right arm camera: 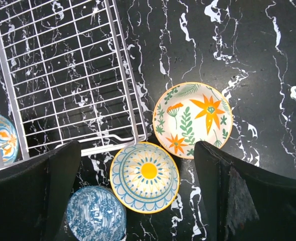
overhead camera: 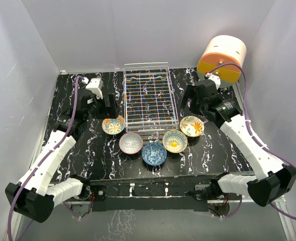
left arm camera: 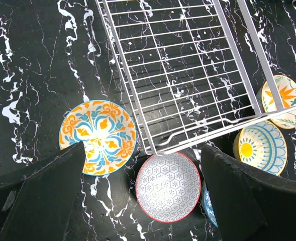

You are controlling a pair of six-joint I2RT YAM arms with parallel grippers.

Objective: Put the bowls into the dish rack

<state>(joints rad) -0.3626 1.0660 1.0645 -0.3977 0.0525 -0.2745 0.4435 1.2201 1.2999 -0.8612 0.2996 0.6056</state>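
Note:
The silver wire dish rack (overhead camera: 145, 95) stands mid-table. Several bowls curve along its near edge on the tabletop: orange-and-blue (overhead camera: 113, 125), red-rimmed (overhead camera: 131, 143), blue (overhead camera: 154, 153), yellow-teal (overhead camera: 175, 141), orange-floral (overhead camera: 192, 126). My left gripper (overhead camera: 109, 106) hovers open by the rack's left near corner. In the left wrist view it (left arm camera: 142, 201) is above the red-rimmed bowl (left arm camera: 169, 187), beside the orange-and-blue bowl (left arm camera: 98, 136). My right gripper (overhead camera: 188, 103) hovers open at the rack's right side. In the right wrist view it (right arm camera: 137, 201) is over the yellow-teal bowl (right arm camera: 144, 176), near the floral bowl (right arm camera: 193, 119).
An orange-and-cream cylindrical cabinet (overhead camera: 221, 58) sits at the back right, just behind the right arm. White walls close in the black marbled table (overhead camera: 87, 155) on the left, back and right. Purple cables run along both arms.

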